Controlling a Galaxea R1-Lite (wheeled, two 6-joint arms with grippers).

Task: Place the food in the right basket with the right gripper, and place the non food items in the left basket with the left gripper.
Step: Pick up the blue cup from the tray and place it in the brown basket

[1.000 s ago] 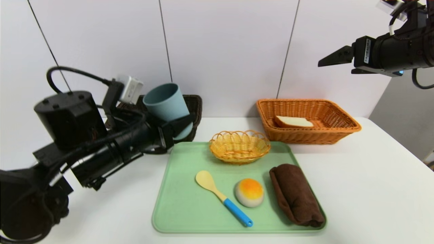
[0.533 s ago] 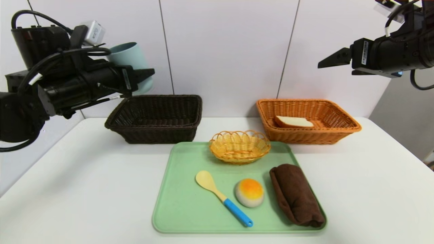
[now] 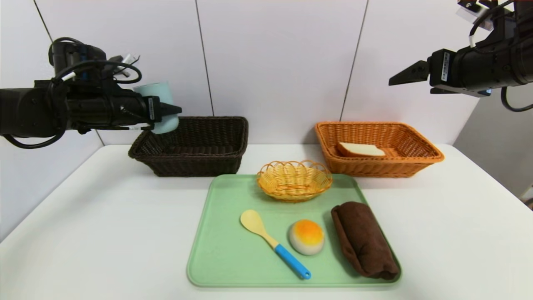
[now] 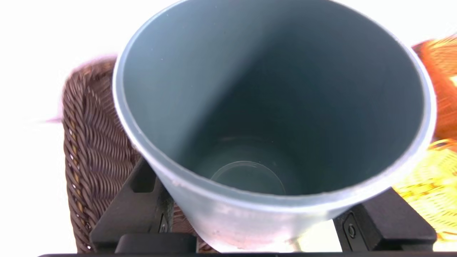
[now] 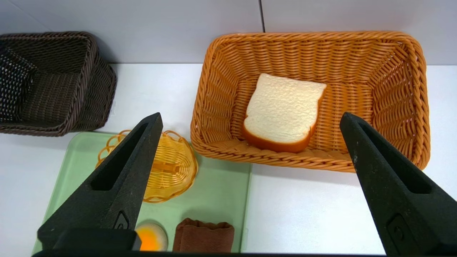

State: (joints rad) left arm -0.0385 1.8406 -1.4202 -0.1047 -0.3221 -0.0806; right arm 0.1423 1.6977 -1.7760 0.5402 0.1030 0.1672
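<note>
The left gripper (image 3: 168, 113) has its jaws clamped across the lower wall of the cup (image 3: 157, 98), held in the air above the near left corner of the dark basket (image 3: 195, 146), which stands at the desk's far edge. The cup is grey-blue, smooth, tapered and empty. Judged light, rigid and somewhat slippery; a hold across the wall low down suits it. The right gripper (image 3: 406, 81) hangs over the orange basket (image 3: 416, 160), jaws wide apart, empty.
</note>
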